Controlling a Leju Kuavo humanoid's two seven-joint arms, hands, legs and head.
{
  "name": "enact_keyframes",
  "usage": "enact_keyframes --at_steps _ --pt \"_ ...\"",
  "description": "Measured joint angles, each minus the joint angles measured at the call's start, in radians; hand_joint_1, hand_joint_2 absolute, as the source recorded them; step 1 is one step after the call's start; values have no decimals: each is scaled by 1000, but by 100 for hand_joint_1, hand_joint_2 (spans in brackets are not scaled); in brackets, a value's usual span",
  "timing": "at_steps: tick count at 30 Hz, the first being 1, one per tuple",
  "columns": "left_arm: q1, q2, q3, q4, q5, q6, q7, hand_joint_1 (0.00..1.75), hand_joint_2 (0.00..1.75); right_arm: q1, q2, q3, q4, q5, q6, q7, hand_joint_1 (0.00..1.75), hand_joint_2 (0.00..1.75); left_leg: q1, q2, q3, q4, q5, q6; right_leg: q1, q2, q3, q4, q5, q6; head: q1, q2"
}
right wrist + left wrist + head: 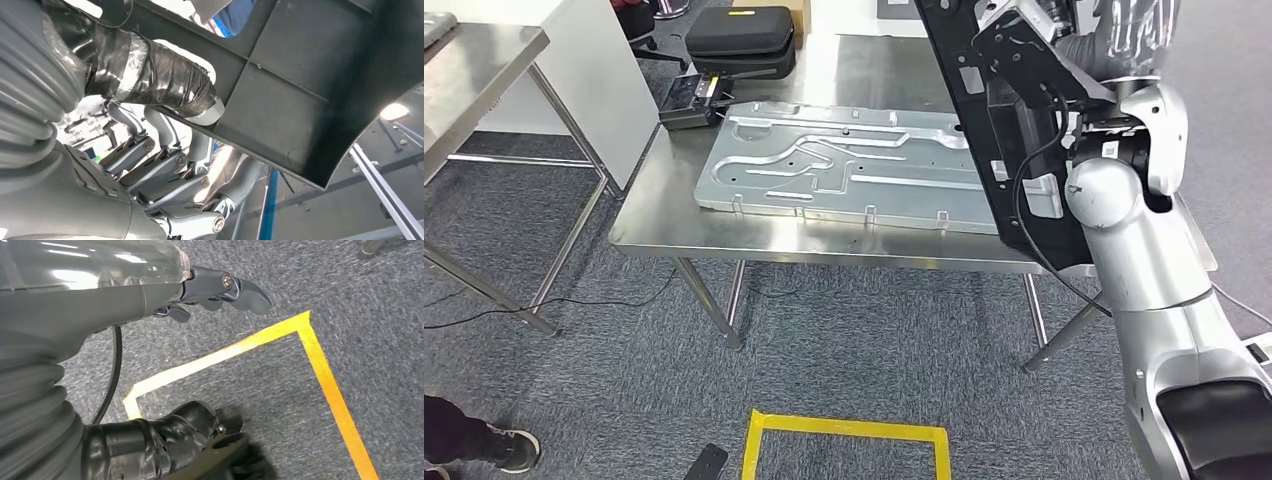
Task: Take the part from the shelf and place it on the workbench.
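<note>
Head view, from where I stand looking down with the robot: a steel table (654,235) sits ahead, and on it lies a large stamped metal panel (844,165), flat, taking up most of the middle. Toward eleven o'clock from the panel a small black box (689,100) rests at the table's far left corner, and a black zipped case (741,38) sits just beyond it. The black part (1009,150), a long dark plastic piece, is up in the air at about two o'clock, tilted steeply, its lower end hanging over the right end of the panel and hiding that corner of it. The silver right arm rises along the right side and blocks the table's right edge. In the right wrist view the right hand (170,150) has its fingers (165,167) curled behind the part's flat ribbed wall and the taped thumb pressed across its front, so the part is held between them. In the left wrist view the left hand (200,290) hangs over the grey carpet, its fingers loosely spread and holding nothing, above a square of yellow tape (320,360). That tape square (844,445) lies on the floor at six o'clock, in front of the table. A second steel table (474,60) stands at ten o'clock, and a person's shoe (509,450) shows at eight o'clock.
</note>
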Motion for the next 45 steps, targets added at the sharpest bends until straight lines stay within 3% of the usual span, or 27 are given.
enact_keyframes --at_steps 1,3,7,8,10,12,13,14,15,17,19,22,24,26,27,28,29,31,33,36,38,40,42,43,44,45 --pt "-1 0 0 0 0 0 0 0 175 -1 0 0 0 1 0 0 175 175 -1 0 30 -63 24 3 2 1 1 4 -5 3 0 0" --pt "-2 0 -1 0 -2 -1 -1 0 175 -1 -1 0 0 4 1 1 175 175 -4 -1 62 -129 36 11 5 3 -1 7 -9 12 0 0" --pt "-3 -2 -3 0 -2 -2 -2 0 175 1 -3 -3 -4 9 2 3 175 175 -2 -1 76 -149 35 31 4 2 -6 22 -24 31 1 0" --pt "-4 -3 -3 0 -3 -2 -2 0 175 1 -5 -5 -6 10 2 3 175 175 0 0 81 -154 36 37 3 1 -21 57 -44 36 1 0" --pt "-5 -5 -4 0 -3 -3 -2 0 175 2 -7 -7 -7 10 3 3 175 175 1 0 86 -157 34 45 0 0 -86 181 -98 43 2 0" --pt "-5 -5 -5 0 -3 -3 -2 0 175 8 -9 -8 -7 10 3 3 175 175 0 0 87 -154 29 46 -1 -1 -148 281 -120 47 2 0" --pt "-5 -5 -6 0 -3 -3 -2 0 175 11 -10 -8 -7 10 3 3 175 175 0 -1 89 -152 26 46 -1 -1 -154 279 -102 48 2 0" --pt "-4 -6 -6 0 -4 -3 -2 0 175 12 -10 -8 -7 10 3 3 175 175 0 -1 91 -150 22 45 -2 -1 -140 238 -68 46 2 0" --pt "-4 -6 -7 0 -4 -3 -2 0 175 11 -10 -8 -8 11 3 3 175 175 0 -2 95 -147 18 43 -2 -2 -110 169 -26 43 2 0" --pt "-5 -8 -9 0 -5 -3 -2 0 175 8 -10 -9 -8 12 3 3 175 175 -3 -3 99 -143 10 36 4 -2 -53 49 20 35 2 0" --pt "-6 -9 -10 0 -5 -4 -3 0 175 7 -11 -10 -8 13 4 3 175 175 -6 -3 99 -144 7 27 9 0 -35 13 18 27 2 0" --pt "-7 -10 -14 0 -7 -4 -3 0 175 6 -11 -12 -9 15 5 4 175 175 -6 -2 98 -134 -7 13 3 0 -26 2 18 11 1 0" --pt "-7 -10 -17 0 -7 -4 -3 0 175 3 -11 -14 -10 17 6 4 175 175 -5 -1 63 -56 -51 6 -1 -2 -16 -6 17 -1 1 0" --pt "-7 -10 -18 0 -7 -4 -3 0 175 2 -11 -15 -10 18 9 4 175 175 -4 -1 -6 78 -103 1 0 -2 -11 -5 13 -8 1 0" --pt "-6 -10 -18 0 -7 -4 -3 0 175 3 -11 -14 -11 18 12 4 175 175 -3 -1 -36 127 -113 0 1 -2 -9 -4 10 -10 1 0" --pt "-5 -10 -19 0 -7 -4 -3 0 175 3 -11 -14 -11 18 14 4 175 175 -3 -1 -50 141 -102 0 2 -1 -7 -2 6 -10 1 0" --pt "-5 -10 -19 0 -7 -4 -3 0 175 3 -11 -14 -11 19 16 4 175 175 -3 -1 -45 115 -73 1 2 0 -4 -1 3 -9 1 0" --pt "-5 -10 -19 0 -7 -4 -3 0 175 3 -11 -15 -12 21 17 4 175 175 -5 -1 9 -15 6 10 4 1 6 1 -6 -6 1 0" --pt "-6 -9 -20 0 -6 -4 -3 0 175 2 -11 -15 -13 22 17 4 175 175 -8 -1 56 -119 41 20 7 3 9 3 -12 1 1 0" --pt "-6 -9 -22 0 -5 -4 -3 0 175 3 -11 -15 -15 23 18 5 175 175 -9 -1 69 -148 38 28 8 4 7 0 -16 17 1 0" --pt "-5 -10 -23 0 -5 -4 -3 0 175 2 -12 -17 -16 23 18 5 175 175 -3 0 79 -161 41 37 7 2 -3 24 -33 27 2 0" --pt "-7 -10 -24 0 -4 -3 -3 0 175 1 -13 -19 -17 23 18 6 175 175 0 0 89 -168 40 44 4 0 -50 123 -79 35 2 0" --pt "-7 -10 -25 0 -4 -3 -3 0 175 3 -14 -19 -17 24 19 6 175 175 0 0 92 -166 34 48 0 -1 -123 249 -121 42 2 0" --pt "-6 -10 -25 0 -4 -3 -3 0 175 5 -14 -19 -16 24 19 6 175 175 0 0 94 -164 31 47 -2 -1 -145 276 -118 45 2 0" --pt "-5 -10 -25 0 -4 -3 -3 0 175 6 -14 -19 -16 24 20 6 175 175 0 0 96 -161 27 46 -5 -1 -149 266 -95 46 2 0" --pt "-5 -11 -25 0 -4 -3 -3 0 175 6 -14 -19 -16 25 20 6 175 175 0 -1 99 -158 22 44 -7 -2 -131 217 -57 47 2 0"
